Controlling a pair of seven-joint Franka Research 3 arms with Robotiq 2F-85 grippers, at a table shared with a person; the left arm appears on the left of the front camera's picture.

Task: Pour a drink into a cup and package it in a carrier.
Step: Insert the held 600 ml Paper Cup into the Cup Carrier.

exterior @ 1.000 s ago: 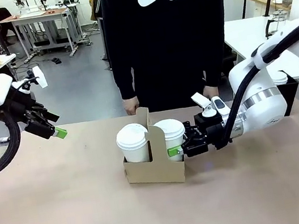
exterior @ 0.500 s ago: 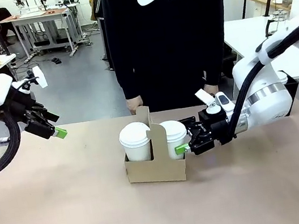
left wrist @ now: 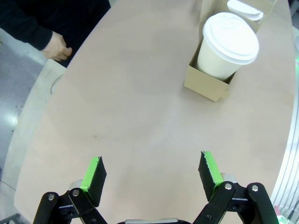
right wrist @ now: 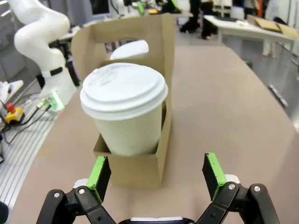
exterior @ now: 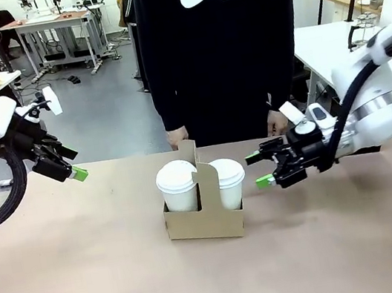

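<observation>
A tan cardboard cup carrier with an upright rounded centre handle is seen at the middle of the light brown bench, with two lidded white paper cups seated in its pockets: the left cup and the right cup. The right cup, gripped a second ago by the right gripper, has been released, and that gripper has been drawn back to the right, just clear of the carrier, its green-padded fingers spread apart and empty. Packaging is judged essentially complete. The left gripper is held raised at the far left, well apart from the carrier, its fingers wide open, nothing between them. A person's hand rests at the far edge behind the carrier.
</observation>
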